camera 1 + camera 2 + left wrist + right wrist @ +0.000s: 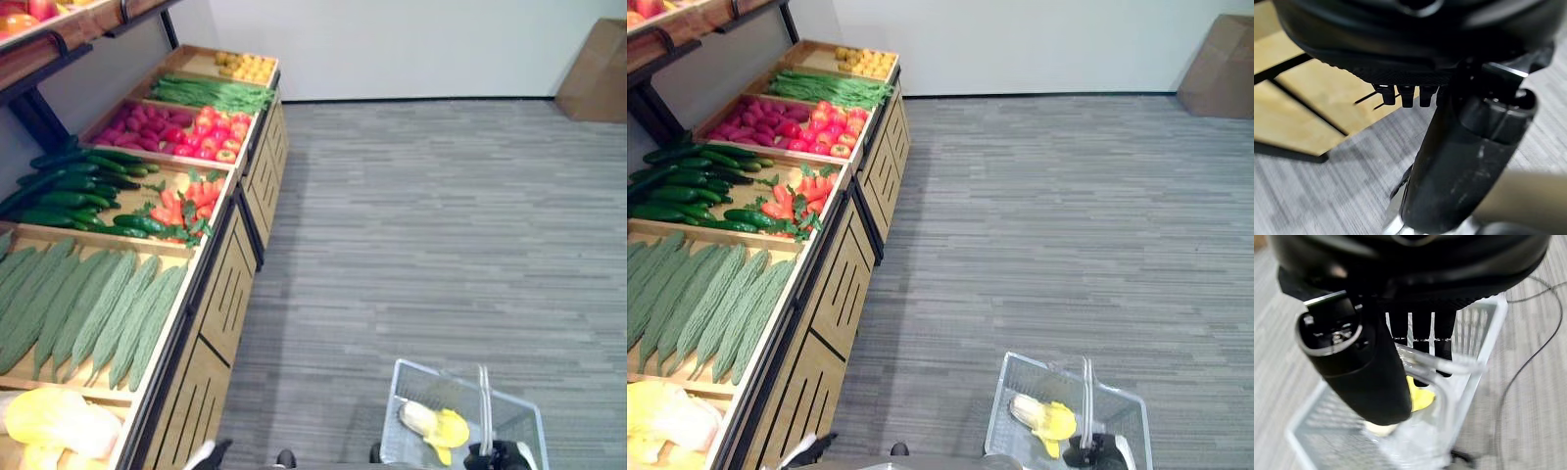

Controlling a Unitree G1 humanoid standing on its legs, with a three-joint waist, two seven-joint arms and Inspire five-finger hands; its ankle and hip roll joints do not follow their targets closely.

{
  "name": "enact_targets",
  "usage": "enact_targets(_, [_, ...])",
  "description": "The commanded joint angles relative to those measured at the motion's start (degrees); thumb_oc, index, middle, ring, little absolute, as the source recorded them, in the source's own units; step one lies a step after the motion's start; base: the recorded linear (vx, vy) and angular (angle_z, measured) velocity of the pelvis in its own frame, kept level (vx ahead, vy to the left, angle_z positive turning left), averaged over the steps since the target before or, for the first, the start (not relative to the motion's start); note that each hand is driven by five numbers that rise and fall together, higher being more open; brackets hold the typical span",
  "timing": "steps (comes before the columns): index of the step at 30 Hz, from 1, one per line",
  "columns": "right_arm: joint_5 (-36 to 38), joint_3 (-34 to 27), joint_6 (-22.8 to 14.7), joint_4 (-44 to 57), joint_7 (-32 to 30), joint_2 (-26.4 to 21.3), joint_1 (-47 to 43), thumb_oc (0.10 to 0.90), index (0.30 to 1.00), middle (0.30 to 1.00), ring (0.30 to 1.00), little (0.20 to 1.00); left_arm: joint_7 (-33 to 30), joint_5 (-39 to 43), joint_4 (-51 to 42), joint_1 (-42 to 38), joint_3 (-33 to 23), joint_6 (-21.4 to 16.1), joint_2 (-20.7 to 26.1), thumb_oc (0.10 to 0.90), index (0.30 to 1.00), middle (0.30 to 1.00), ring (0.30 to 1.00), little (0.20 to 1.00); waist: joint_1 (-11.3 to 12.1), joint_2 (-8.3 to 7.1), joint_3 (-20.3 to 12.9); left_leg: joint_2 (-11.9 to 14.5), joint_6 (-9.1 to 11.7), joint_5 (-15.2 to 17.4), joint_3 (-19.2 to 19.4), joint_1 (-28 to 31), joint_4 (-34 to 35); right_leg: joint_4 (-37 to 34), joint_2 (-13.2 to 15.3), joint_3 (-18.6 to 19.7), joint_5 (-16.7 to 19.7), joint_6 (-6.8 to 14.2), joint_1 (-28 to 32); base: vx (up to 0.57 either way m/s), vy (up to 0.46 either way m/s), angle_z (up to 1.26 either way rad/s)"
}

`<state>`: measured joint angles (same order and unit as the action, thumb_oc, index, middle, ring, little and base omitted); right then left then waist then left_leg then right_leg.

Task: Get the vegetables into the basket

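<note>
Down at the near right, the right hand [1376, 377] is curling its fingers [1422, 340] round the clear handle [1449, 364] of the wire basket [519, 416], which is hanging just above the grey floor [441, 215]. Inside the basket, a yellow and pale vegetable [434, 424] is lying against its bottom. The left hand [1469, 161] is hanging empty beside the wooden front of the produce stand [220, 304], its fingers [1406, 95] spread open and gripping nothing. Along the stand's top, trays are sitting in a row: pale yellow produce [49, 421] nearest, then long ridged bitter gourds [88, 308], then dark cucumbers [73, 191] beside orange carrots [184, 206], then purple and red vegetables [181, 130], green beans [211, 93], and small yellow produce [245, 67] farthest. A cardboard box [596, 73] is standing against the far wall.
</note>
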<state>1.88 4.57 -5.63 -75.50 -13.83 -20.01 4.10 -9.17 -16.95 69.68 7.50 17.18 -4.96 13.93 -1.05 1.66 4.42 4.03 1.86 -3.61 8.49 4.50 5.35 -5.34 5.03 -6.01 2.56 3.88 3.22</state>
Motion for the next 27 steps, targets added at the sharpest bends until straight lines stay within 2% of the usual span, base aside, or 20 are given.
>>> enact_targets(1, [-6.0, 2.5, -0.1, -0.8, 0.2, -1.5, -4.1, 0.400, 0.300, 0.300, 0.300, 0.300, -2.5, 0.6, 2.0, -4.8, -3.9, 0.0, 1.2, 0.900, 1.000, 1.000, 1.000, 1.000, 0.4, -2.16, 2.9, 2.3, 3.3, 3.0, -2.6, 1.4, -0.3, 0.3, 2.5, 0.3, 0.3, 4.5, 1.6, -0.01, -0.014, -0.05])
enact_targets(4, [-6.7, 3.0, 0.2, -1.3, 0.5, -1.1, -3.4, 0.400, 0.300, 0.300, 0.300, 0.300, -2.2, 3.1, 3.2, -4.7, -5.4, 0.2, 0.4, 0.900, 1.000, 1.000, 1.000, 1.000, 0.3, -2.16, 3.1, 2.5, 3.5, 2.9, -2.3, 1.4, -0.3, 0.3, 2.4, 0.5, 0.3, 4.4, 1.4, -0.01, -0.022, -0.05])
enact_targets(7, [-6.1, 3.4, 0.4, -1.2, 1.0, 0.1, -2.5, 0.400, 0.300, 0.300, 0.300, 0.300, -2.0, 9.7, 4.8, -5.0, -8.8, 0.3, -1.0, 0.900, 1.000, 1.000, 1.000, 1.000, -0.1, -2.27, 3.6, 2.9, 3.7, 2.7, -2.0, 1.5, -0.3, 0.3, 1.9, 0.9, 0.1, 4.1, 1.3, 0.00, -0.052, -0.02])
enact_targets(15, [-5.3, 5.9, 0.1, -0.3, 0.8, 1.3, -4.0, 0.400, 0.300, 0.300, 0.300, 0.300, -2.7, 20.0, 4.9, -6.6, -10.6, -0.1, -4.1, 0.900, 1.000, 1.000, 1.000, 1.000, -0.6, -1.98, 5.8, 4.3, 4.4, 1.5, -1.7, 0.8, -0.3, 0.3, 0.6, 1.8, 0.0, 3.2, 0.2, 0.00, -0.071, -0.08])
enact_targets(19, [-4.6, 6.4, -0.1, -0.3, 0.5, 0.7, -4.6, 0.400, 0.300, 0.300, 0.300, 0.300, -2.6, 20.6, 4.5, -7.5, -9.4, -0.1, -4.4, 0.900, 1.000, 1.000, 1.000, 1.000, -0.7, -1.45, 7.4, 5.4, 5.0, 0.4, -1.7, 0.8, -0.4, 1.1, -0.4, 2.0, -0.7, 2.3, -0.3, 0.02, -0.100, -0.04])
enact_targets(23, [-4.5, 6.8, -0.4, -0.1, 0.5, 0.5, -4.8, 0.400, 0.300, 0.300, 0.300, 0.300, -2.7, 21.2, 4.7, -8.6, -9.5, 0.0, -4.1, 0.900, 1.000, 1.000, 1.000, 1.000, -0.6, -1.88, 8.4, 6.1, 5.4, 0.3, -2.2, -0.4, -2.9, 2.3, -1.1, 1.8, -1.4, 1.4, -0.9, 0.02, -0.114, -0.01])
enact_targets(27, [-4.4, 6.7, -0.5, -0.5, 0.6, 0.4, -4.5, 0.400, 0.300, 0.300, 0.300, 0.300, -2.5, 21.6, 5.2, -8.7, -8.7, -0.1, -4.7, 0.900, 1.000, 1.000, 1.000, 1.000, -0.8, -1.73, 7.9, 6.4, 5.5, -0.2, -2.7, 0.5, -1.1, 2.3, -1.4, 0.6, -2.0, 1.4, -0.1, 0.05, -0.028, -0.01])
